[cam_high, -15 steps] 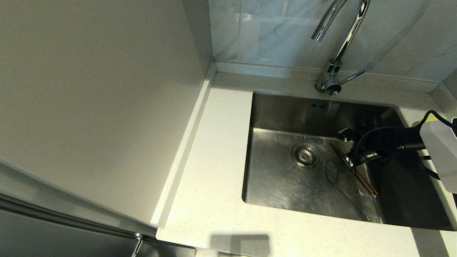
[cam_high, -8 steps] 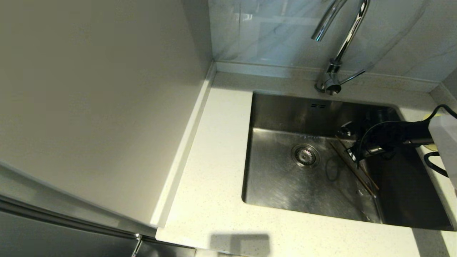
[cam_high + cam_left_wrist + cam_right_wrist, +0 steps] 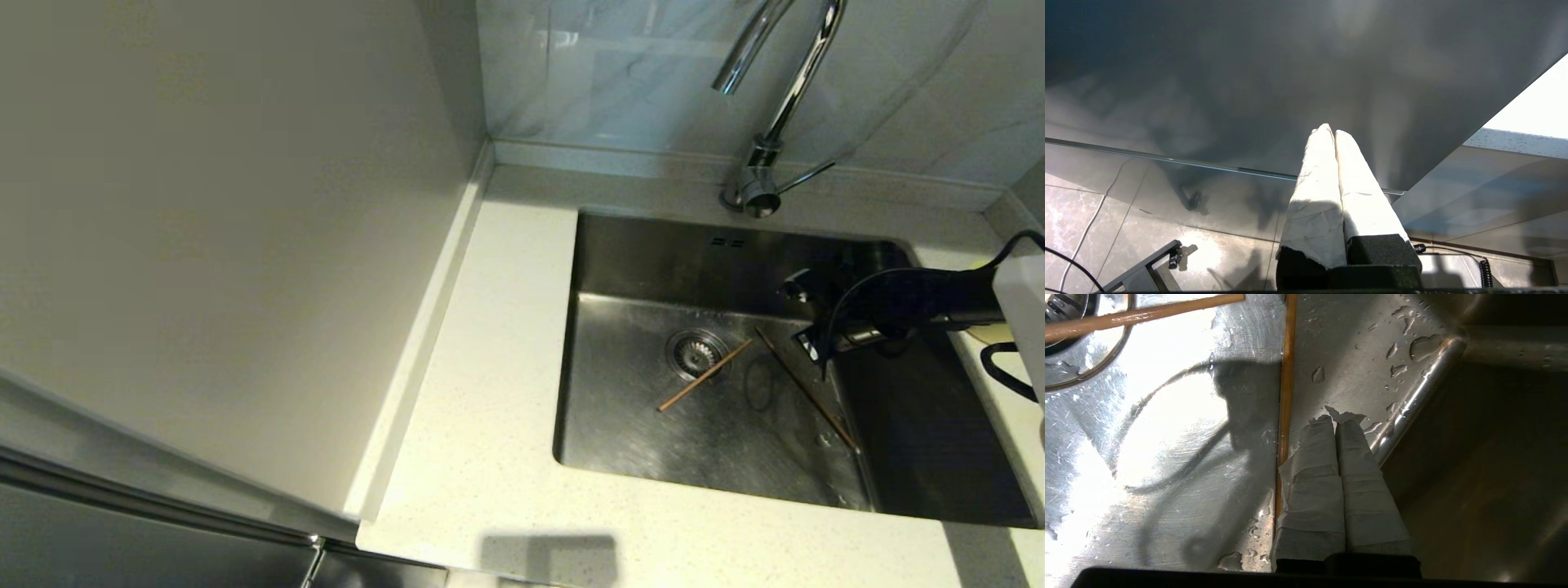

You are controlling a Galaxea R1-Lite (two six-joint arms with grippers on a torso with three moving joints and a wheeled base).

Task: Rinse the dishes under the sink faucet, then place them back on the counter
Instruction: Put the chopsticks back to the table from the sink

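Off-white counter [image 3: 490, 457] has a yellow dish right of the sink; both chopsticks [image 3: 804, 388] lie in the sink [image 3: 653, 253], unheld by the pressed-together right gripper [image 3: 804, 343], so retrieval is judged outstanding.

The surface [image 3: 490, 457] is off-white with fine dark speckles. The sink [image 3: 653, 253] is brushed grey steel, scratched and dotted with water drops. Two chopsticks [image 3: 704, 375] are plain light brown wood. The faucet [image 3: 775, 106] is shiny chrome. The wall tile [image 3: 620, 73] is pale grey with faint marbled veins. The right tool [image 3: 1336, 420] has white-wrapped fingers [image 3: 1314, 477] on a black body.
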